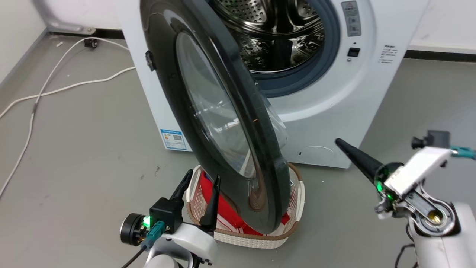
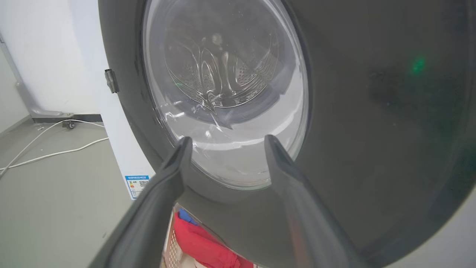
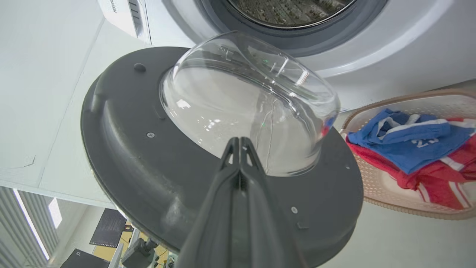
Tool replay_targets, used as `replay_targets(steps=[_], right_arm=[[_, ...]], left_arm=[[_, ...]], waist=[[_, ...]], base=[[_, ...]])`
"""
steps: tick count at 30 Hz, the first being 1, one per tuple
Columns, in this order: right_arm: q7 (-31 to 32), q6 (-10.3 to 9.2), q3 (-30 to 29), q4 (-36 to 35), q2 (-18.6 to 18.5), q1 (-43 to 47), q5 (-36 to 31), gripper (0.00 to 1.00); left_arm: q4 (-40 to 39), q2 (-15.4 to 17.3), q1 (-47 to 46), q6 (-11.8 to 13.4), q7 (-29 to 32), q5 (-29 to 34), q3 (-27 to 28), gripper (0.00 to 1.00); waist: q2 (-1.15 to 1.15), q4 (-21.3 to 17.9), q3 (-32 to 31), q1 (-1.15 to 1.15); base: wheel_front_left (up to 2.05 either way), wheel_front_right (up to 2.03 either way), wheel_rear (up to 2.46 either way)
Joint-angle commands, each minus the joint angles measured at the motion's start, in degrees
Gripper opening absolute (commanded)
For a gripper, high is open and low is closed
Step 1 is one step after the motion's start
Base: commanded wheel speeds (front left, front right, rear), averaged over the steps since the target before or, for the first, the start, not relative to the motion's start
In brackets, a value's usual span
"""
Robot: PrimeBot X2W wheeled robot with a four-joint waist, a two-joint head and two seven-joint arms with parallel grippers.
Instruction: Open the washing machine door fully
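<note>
My left gripper [image 1: 202, 178] is spread wide with nothing in it, its fingers [image 2: 178, 163] pointing at the outer face of the washing machine door [image 1: 212, 111]; can't tell if they touch. My right gripper [image 1: 340, 143] is pinched closed and empty, on the door's inner side and apart from it. The door stands partly swung out from the washing machine [image 1: 334, 104], drum [image 1: 275, 33] exposed, lower rim over the laundry basket [image 1: 297, 208] of red clothes [image 1: 227, 212]

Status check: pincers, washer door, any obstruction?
Left pincer open, empty, facing the door's outer side. Right pincer shut, empty, on its inner side. Washing machine door partly open, not fully. Laundry basket on the floor below its lower edge.
</note>
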Motion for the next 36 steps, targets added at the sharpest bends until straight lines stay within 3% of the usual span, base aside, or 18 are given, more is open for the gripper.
replay_targets(steps=[1, 2, 3, 4, 5, 6, 13, 23, 36], right_arm=[[-1.62, 0.14, -0.79, -1.71, 0.17, 2.04, 0.01, 0.03], [-2.85, 0.14, -1.26, -2.89, 0.19, 3.18, -0.54, 0.25], [-2.85, 0.14, -1.26, -2.89, 0.19, 3.18, -0.54, 0.25], [-5.39, 0.14, -2.16, -5.15, 0.19, 5.36, -1.73, 0.91], [-5.39, 0.14, -2.16, -5.15, 0.19, 5.36, -1.73, 0.91], [-6.55, 0.14, -2.49, -6.23, 0.20, 6.50, -2.38, 1.00], [-16.95, 0.14, -4.41, -13.09, -0.45, 13.79, -9.35, 1.00], [-35.97, 0.15, -2.12, -19.98, -5.28, 21.58, -35.52, 1.00], [-40.67, 0.14, -0.44, -23.67, -4.23, 29.52, -57.20, 1.00]], left_arm=[[0.21, 0.02, 0.64, -0.22, -0.15, -0.21, 0.60, 1.00], [0.27, 0.05, 0.71, -0.18, -0.15, -0.22, 0.95, 1.00], [0.27, 0.05, 0.71, -0.18, -0.15, -0.22, 0.95, 1.00], [0.40, 0.19, 0.98, -0.16, -0.15, -0.10, 1.62, 1.00], [0.40, 0.19, 0.98, -0.16, -0.15, -0.10, 1.62, 1.00], [0.42, 0.28, 1.22, -0.14, -0.15, -0.01, 1.95, 1.00], [0.45, 1.18, 2.11, 0.12, -0.15, 0.99, 3.72, 1.00], [0.21, 1.52, 2.81, 0.55, -0.15, 1.50, 5.42, 1.00], [0.52, 2.31, 3.77, 0.35, -0.15, 2.46, 6.13, 1.00]], waist=[[0.00, -1.05, -0.38, 0.00], [0.00, -1.45, -0.49, 0.00], [0.00, -1.45, -0.49, 0.00], [0.00, -2.24, -0.75, 0.00], [0.00, -2.24, -0.75, 0.00], [0.00, -2.65, -0.94, 0.00], [0.00, -5.12, -1.76, 0.00], [0.00, -6.77, -2.33, 0.00], [0.00, -6.98, -3.74, 0.00]], base=[[0.00, 0.00, 0.00], [0.00, 0.00, 0.00], [0.00, 0.00, 0.00], [0.00, 0.00, 0.00], [0.00, 0.00, 0.00], [0.00, 0.00, 0.00], [0.00, 0.00, 0.00], [0.00, 0.00, 0.00], [0.00, 0.00, 0.00]])
